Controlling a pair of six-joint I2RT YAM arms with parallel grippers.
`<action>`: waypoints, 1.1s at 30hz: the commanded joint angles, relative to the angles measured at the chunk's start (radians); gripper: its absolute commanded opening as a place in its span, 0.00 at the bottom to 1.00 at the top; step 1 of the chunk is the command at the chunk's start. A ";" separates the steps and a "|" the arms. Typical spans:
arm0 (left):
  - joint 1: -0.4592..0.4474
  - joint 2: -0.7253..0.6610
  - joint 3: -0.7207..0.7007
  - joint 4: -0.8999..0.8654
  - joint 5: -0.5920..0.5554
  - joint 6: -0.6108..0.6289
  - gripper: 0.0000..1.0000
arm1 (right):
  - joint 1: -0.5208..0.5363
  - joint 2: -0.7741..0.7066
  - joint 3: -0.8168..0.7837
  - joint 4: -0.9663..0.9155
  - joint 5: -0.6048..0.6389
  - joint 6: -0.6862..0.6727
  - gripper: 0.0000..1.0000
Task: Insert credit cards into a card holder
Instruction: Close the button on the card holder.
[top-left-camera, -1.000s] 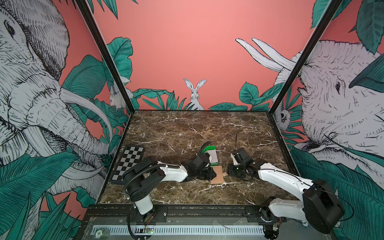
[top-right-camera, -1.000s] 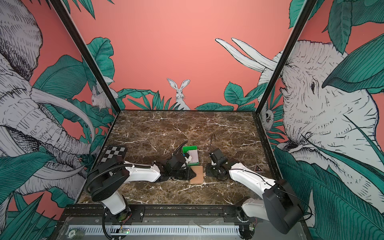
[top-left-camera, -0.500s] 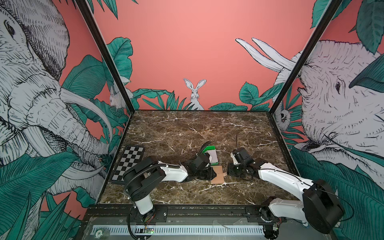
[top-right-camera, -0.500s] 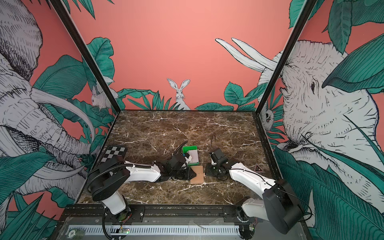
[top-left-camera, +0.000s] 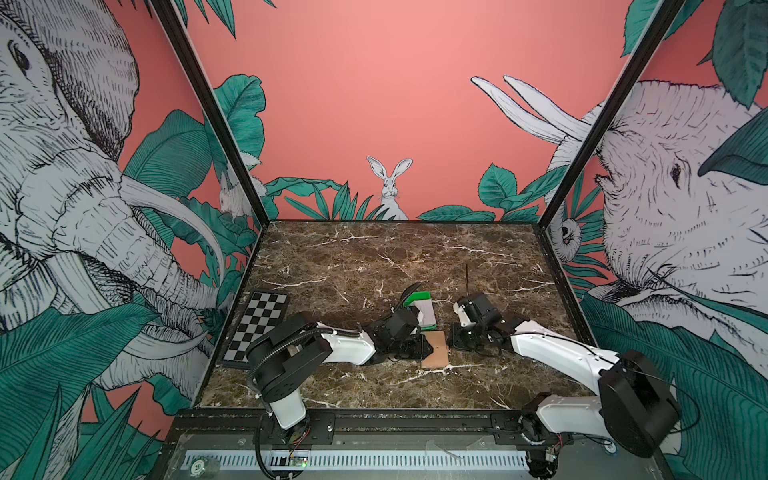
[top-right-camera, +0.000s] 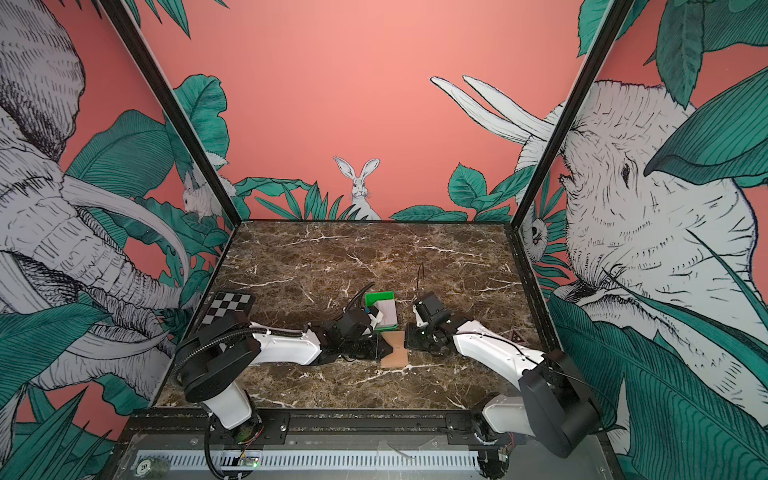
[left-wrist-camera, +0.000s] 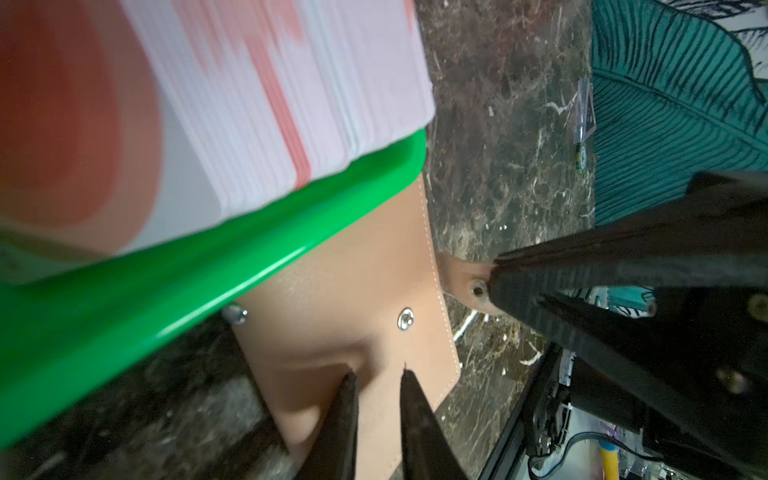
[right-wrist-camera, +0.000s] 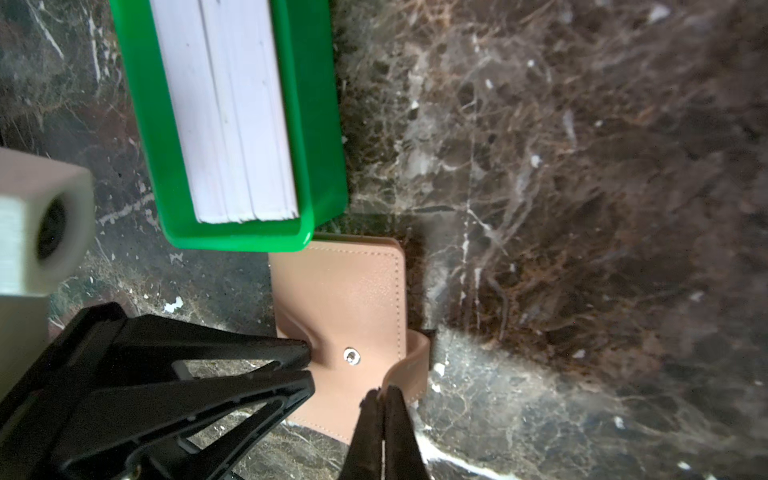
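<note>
The tan card holder (top-left-camera: 435, 353) (top-right-camera: 394, 354) lies closed on the marble, just in front of the green tray (top-left-camera: 417, 297). A thick stack of credit cards (right-wrist-camera: 237, 124) (left-wrist-camera: 249, 83) stands on edge in that tray, white with red-orange marks. My left gripper (left-wrist-camera: 376, 374) (right-wrist-camera: 311, 365) is shut on the holder's left edge, and the leather dents under one finger. My right gripper (right-wrist-camera: 382, 392) (left-wrist-camera: 494, 282) is shut on the tip of the holder's snap strap, which curls up off the right edge. The snap stud (right-wrist-camera: 352, 356) shows on the cover.
A checkerboard plate (top-left-camera: 259, 328) lies at the table's left edge. The left wrist's white camera block (right-wrist-camera: 37, 232) hangs close to the tray. The enclosure's walls and black posts bound the table on three sides. A small triangle sticker (top-right-camera: 515, 336) is near the right edge.
My right gripper's jaws have closed onto the strap tip after edging slightly left. The left gripper and the card holder have stayed where they were.
</note>
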 joint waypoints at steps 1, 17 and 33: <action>-0.012 0.038 -0.035 -0.056 -0.020 -0.007 0.21 | 0.033 0.030 0.048 -0.040 0.033 -0.027 0.00; -0.017 0.033 -0.040 -0.046 -0.025 -0.010 0.21 | 0.098 0.167 0.147 -0.112 0.084 -0.051 0.00; -0.023 0.036 -0.047 -0.036 -0.029 -0.014 0.20 | 0.135 0.225 0.186 -0.127 0.100 -0.052 0.00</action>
